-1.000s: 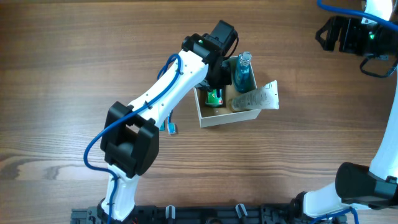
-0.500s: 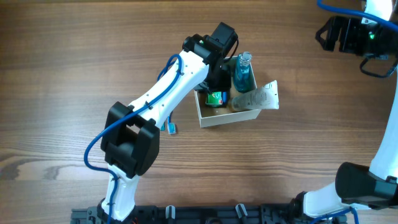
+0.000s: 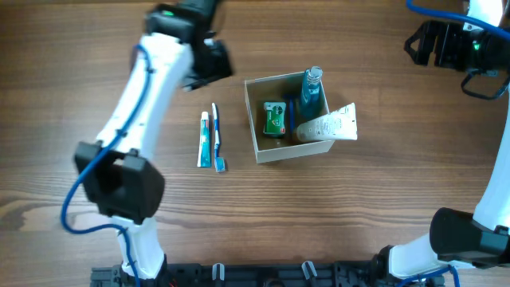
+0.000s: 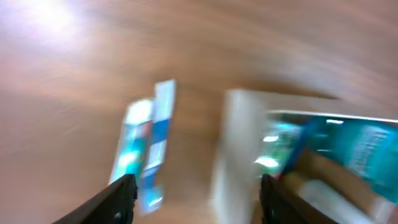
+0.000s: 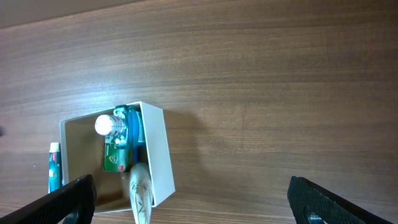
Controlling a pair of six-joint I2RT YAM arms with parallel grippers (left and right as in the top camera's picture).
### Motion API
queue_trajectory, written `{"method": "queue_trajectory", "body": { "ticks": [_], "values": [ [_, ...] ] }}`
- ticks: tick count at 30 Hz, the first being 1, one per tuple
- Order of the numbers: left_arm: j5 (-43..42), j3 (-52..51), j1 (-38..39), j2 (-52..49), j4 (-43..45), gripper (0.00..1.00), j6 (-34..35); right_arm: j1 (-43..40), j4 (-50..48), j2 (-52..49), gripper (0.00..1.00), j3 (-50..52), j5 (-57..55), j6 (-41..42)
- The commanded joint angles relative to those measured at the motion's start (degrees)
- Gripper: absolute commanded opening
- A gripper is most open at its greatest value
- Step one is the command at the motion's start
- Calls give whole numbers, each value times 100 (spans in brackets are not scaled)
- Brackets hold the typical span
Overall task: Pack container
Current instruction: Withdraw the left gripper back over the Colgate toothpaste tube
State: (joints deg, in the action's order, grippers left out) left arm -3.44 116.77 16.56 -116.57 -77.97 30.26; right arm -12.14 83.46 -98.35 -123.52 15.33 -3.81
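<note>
Left gripper (image 4: 198,200): jaws apart with nothing between them. It hangs over bare table, up and left of the loose items, and its wrist view is blurred.
Loose items: a slim teal-and-white tube (image 3: 204,142) and what looks like a toothbrush (image 3: 216,135) lie parallel and nearly touching, left of the container and apart from it.
Step in hand: probably fetching 1 of these 2 for packing.
Approach: come straight down at mid-length with the jaws square to the item's long axis. Take only 1, since the neighbour lies close enough to be dragged along.
Container (image 3: 291,151): upright and open-topped, near the table's middle.
Contents: a green packet (image 3: 275,119), an upright blue bottle (image 3: 311,94) and a white tube (image 3: 331,125) leaning out over the right rim.
Free room: bare cardboard shows along the left inner wall, so a long item likely fits best tipped in there.
Risk: nudging the thin wall could shift the box.
Right gripper (image 5: 189,190): jaws wide and empty, well apart from the container at the far right.
</note>
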Motion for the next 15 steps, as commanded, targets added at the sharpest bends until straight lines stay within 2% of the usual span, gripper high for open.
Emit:
{"method": "queue_trajectory", "body": {
  "ticks": [1,15],
  "values": [
    [415,-330,-190,107,-369,62,-295,13,-17,-11,100,-11,-72,-52],
    [243,-2625,-149,107,704,61,-369,13,-17,-11,100,-11,-72,-55]
  ]
}}
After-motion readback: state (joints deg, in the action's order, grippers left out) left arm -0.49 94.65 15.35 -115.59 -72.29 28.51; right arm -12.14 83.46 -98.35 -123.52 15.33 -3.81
